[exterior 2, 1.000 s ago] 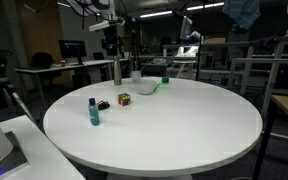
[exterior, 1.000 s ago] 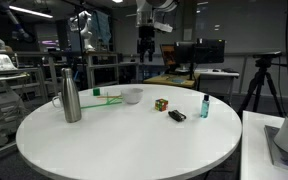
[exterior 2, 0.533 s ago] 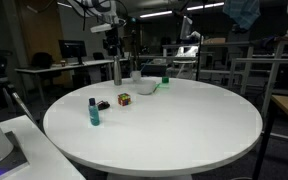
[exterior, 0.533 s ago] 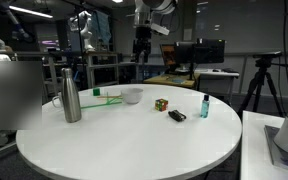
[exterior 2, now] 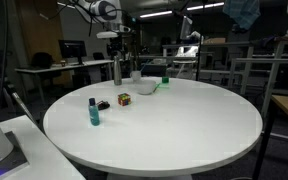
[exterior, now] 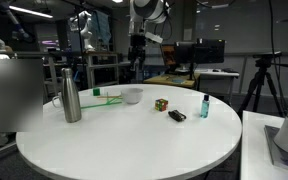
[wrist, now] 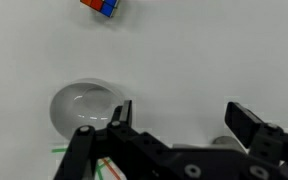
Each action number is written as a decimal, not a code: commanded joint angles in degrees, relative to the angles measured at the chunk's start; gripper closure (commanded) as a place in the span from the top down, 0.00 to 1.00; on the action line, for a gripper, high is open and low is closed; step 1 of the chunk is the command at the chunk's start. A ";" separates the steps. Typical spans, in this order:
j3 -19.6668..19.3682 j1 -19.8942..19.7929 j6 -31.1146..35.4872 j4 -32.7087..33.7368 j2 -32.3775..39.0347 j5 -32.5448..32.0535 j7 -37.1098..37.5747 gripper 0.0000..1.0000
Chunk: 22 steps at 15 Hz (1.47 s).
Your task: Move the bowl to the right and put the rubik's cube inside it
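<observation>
The small white bowl [exterior: 132, 96] sits on the round white table [exterior: 124, 140] and shows in both exterior views [exterior 2: 147, 87]; in the wrist view the bowl [wrist: 82, 106] lies at the lower left, next to one fingertip. The rubik's cube [exterior: 161, 104] rests beside it [exterior 2: 125, 99] and appears at the top edge of the wrist view [wrist: 101, 6]. My gripper [wrist: 179, 112] is open and empty, hanging high above the bowl [exterior: 136, 52].
A tall steel bottle [exterior: 71, 95] stands near the table's edge. A small teal bottle [exterior: 204, 106] and a flat black object [exterior: 177, 116] lie beyond the cube. A green item [exterior: 102, 95] lies behind the bowl.
My arm has shifted sideways above the table toward the bowl. The objects on the table have not moved.
</observation>
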 commanded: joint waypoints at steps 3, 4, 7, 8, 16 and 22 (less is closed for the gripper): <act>-0.49 -1.15 -2.34 7.55 7.98 -3.02 -0.21 1.00; -0.66 -1.24 -2.64 8.47 9.16 -3.30 -0.10 1.00; -0.80 -1.77 -3.55 11.03 12.06 -3.50 -0.12 1.00; -0.74 -1.96 -4.04 11.91 12.88 -3.30 -0.24 1.00; 0.90 -3.72 -10.34 20.81 18.91 0.81 -1.55 1.00; 0.31 -3.00 -10.65 21.17 19.95 0.15 0.13 1.00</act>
